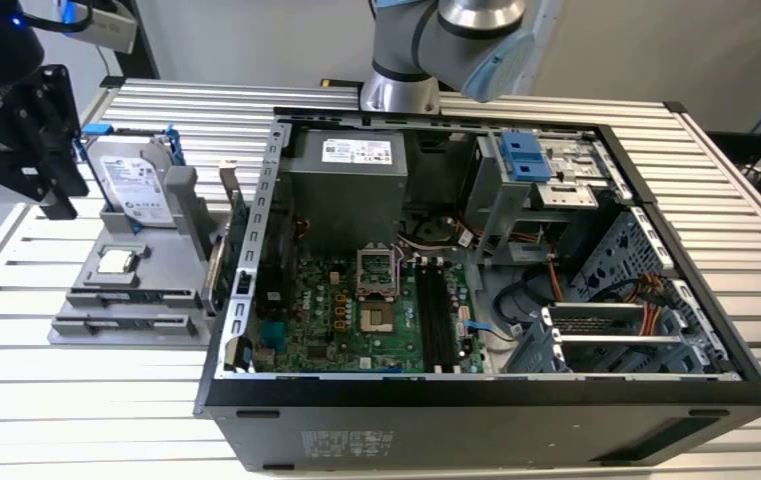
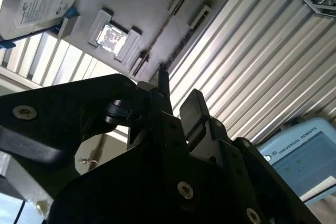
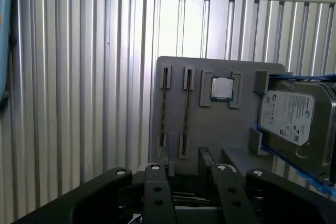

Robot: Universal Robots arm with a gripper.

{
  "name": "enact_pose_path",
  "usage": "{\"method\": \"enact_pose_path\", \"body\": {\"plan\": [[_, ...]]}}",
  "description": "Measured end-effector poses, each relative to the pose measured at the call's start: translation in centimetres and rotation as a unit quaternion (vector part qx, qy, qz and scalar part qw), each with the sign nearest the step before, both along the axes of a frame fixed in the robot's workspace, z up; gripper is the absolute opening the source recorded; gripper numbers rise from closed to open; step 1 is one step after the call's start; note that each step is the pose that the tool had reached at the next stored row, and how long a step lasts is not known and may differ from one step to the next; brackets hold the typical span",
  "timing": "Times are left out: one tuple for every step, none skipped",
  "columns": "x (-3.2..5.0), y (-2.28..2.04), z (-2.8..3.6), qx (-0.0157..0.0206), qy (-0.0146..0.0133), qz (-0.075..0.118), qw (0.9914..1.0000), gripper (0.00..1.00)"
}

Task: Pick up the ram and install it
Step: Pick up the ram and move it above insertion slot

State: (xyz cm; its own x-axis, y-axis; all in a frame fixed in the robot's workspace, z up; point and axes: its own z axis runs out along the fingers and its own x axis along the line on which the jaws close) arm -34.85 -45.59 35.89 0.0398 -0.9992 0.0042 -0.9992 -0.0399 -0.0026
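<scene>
First wrist view looks down on the grey holder [image 3: 220, 129], and there is the ram [image 3: 186, 113], a thin dark strip standing on edge in its slot, with a like strip in the slot just beside it. The gripper [image 3: 188, 162] hangs above that end of the holder, fingers parted with nothing between them, clear of the stick. Next along sits the square CPU chip [image 3: 222, 88], then the hard drive [image 3: 294, 116]. In the exterior view the open computer case [image 1: 487, 420] stands close by the holder. My read on the ram: light, stiff, thin and fragile. It is best pinched across its flat faces at mid-length of the exposed top edge, and squarely, since a skewed grip could twist it.
</scene>
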Motion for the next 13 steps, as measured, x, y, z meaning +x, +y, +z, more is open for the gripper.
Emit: {"method": "enact_pose_path", "body": {"plan": [[-0.01,-0.03,-0.18,0.0,0.0,0.001,1.0,1.0],[-0.01,-0.04,-0.37,0.0,0.0,0.001,1.0,1.0],[-0.01,-0.04,-0.55,0.0,0.0,0.002,1.0,1.0],[0.0,-0.06,-0.73,0.0,0.0,0.003,1.0,1.0],[0.0,-0.08,-0.91,0.0,0.0,0.003,0.99999,1.0],[0.01,-0.13,-1.1,0.0,0.0,0.005,0.99999,1.0],[0.0,-0.17,-1.27,0.0,0.0001,0.006,0.99998,1.0],[-0.02,-0.2,-1.46,0.0,0.0001,0.006,0.99998,1.0],[-0.07,-0.21,-1.63,0.0,0.0001,0.006,0.99998,1.0],[-0.12,-0.24,-1.82,0.0,0.0001,0.006,0.99998,1.0],[-0.2,-0.33,-1.99,-0.0001,0.0002,0.006,0.99998,1.0],[-0.32,-0.46,-2.18,-0.0001,0.0002,0.006,0.99998,1.0],[-0.51,-0.54,-2.37,0.0,0.0001,0.006,0.99998,1.0]]}}
